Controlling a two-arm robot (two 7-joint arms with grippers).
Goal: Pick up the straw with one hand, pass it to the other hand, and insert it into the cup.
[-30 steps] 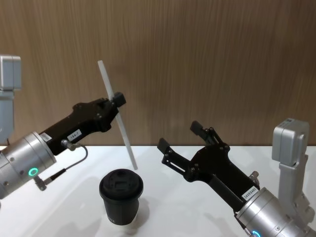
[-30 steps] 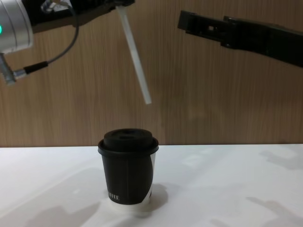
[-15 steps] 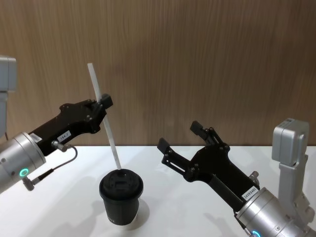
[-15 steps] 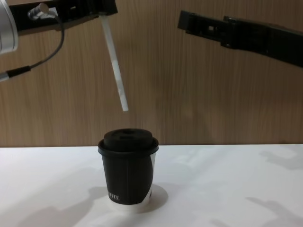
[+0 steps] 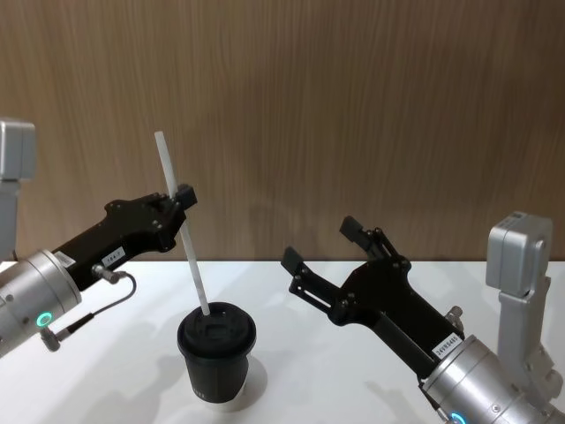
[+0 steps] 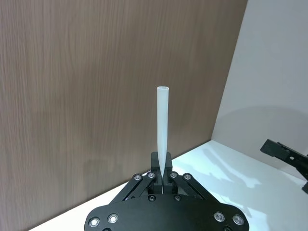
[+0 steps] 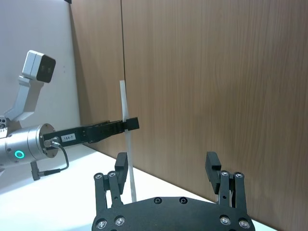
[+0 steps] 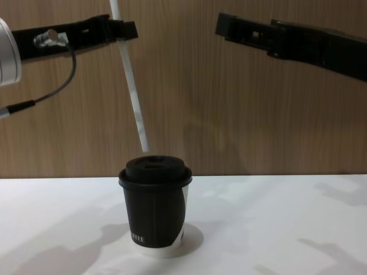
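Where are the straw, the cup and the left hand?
straw (image 5: 194,265), head view, lower part of its shaft.
cup (image 8: 155,215), chest view, side wall.
left hand (image 5: 184,196), head view, between the fingertips gripping the straw.

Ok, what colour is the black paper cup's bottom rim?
White; the cup's bottom rim shows best in the chest view.

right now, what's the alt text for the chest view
The left hand holds a white straw tilted, its lower end just above a lidded black cup on a white table. The right hand hangs high on the right.
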